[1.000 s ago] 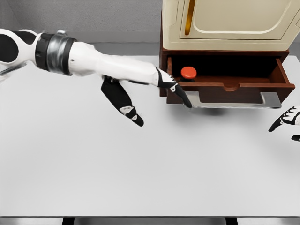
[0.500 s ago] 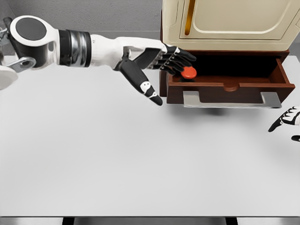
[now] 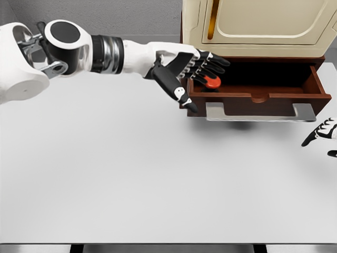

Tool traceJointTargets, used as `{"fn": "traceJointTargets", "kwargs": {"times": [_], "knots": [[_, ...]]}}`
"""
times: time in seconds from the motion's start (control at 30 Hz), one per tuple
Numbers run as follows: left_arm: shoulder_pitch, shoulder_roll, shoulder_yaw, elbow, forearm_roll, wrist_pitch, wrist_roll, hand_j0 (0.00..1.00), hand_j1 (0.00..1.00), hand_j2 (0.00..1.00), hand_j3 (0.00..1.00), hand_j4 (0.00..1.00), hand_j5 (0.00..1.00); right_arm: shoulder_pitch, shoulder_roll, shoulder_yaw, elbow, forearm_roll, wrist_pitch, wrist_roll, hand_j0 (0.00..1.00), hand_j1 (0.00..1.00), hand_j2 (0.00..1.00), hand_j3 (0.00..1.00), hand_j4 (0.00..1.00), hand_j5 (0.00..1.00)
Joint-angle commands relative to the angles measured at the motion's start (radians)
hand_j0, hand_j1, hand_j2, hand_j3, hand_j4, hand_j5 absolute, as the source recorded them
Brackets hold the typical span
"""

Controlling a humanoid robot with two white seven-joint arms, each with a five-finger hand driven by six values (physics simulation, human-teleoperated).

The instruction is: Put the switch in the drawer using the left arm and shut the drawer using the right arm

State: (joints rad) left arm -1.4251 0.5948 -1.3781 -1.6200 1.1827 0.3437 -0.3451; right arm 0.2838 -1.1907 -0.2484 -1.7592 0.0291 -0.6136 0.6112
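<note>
The red round switch (image 3: 214, 83) sits inside the left end of the open brown drawer (image 3: 274, 98). My left hand (image 3: 199, 73) reaches in from the left and hovers just over that end. Its fingers are spread open, its dark fingertips (image 3: 220, 62) partly cover the switch, and its thumb hangs down in front of the drawer's left corner. Only the fingers of my right hand (image 3: 322, 134) show at the right edge. They are relaxed and hold nothing, on the table below and right of the drawer's grey handle (image 3: 258, 112).
The drawer is pulled out from the bottom of a cream cabinet (image 3: 263, 26) at the back right. The white table (image 3: 158, 179) stretches in front of it. A grey wall runs behind.
My left arm swung up and right, from beside the drawer's front corner to over its left end. The fingers now overlap the switch. The right hand stayed put.
</note>
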Motion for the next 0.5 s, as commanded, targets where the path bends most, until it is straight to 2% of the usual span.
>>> {"fn": "traceJointTargets", "kwargs": {"times": [0.0, 0.27, 0.47], "knots": [[0.002, -0.007, 0.002, 0.023, -0.005, 0.0, 0.0, 1.0, 1.0, 1.0, 1.0, 1.0, 1.0, 0.0, -0.001, 0.001, 0.0, -0.006, 0.003, 0.0, 0.68, 0.68, 0.68, 0.68, 0.68, 0.68], [0.017, -0.046, -0.001, 0.068, -0.014, 0.001, 0.005, 1.0, 1.0, 1.0, 1.0, 1.0, 1.0, -0.002, -0.001, 0.004, 0.0, -0.006, 0.003, 0.0, 0.68, 0.68, 0.68, 0.68, 0.68, 0.68], [0.035, -0.087, -0.002, 0.104, -0.054, 0.001, 0.006, 1.0, 1.0, 1.0, 1.0, 1.0, 1.0, -0.002, -0.001, 0.006, 0.0, -0.006, 0.003, 0.0, 0.68, 0.68, 0.68, 0.68, 0.68, 0.68]]}}
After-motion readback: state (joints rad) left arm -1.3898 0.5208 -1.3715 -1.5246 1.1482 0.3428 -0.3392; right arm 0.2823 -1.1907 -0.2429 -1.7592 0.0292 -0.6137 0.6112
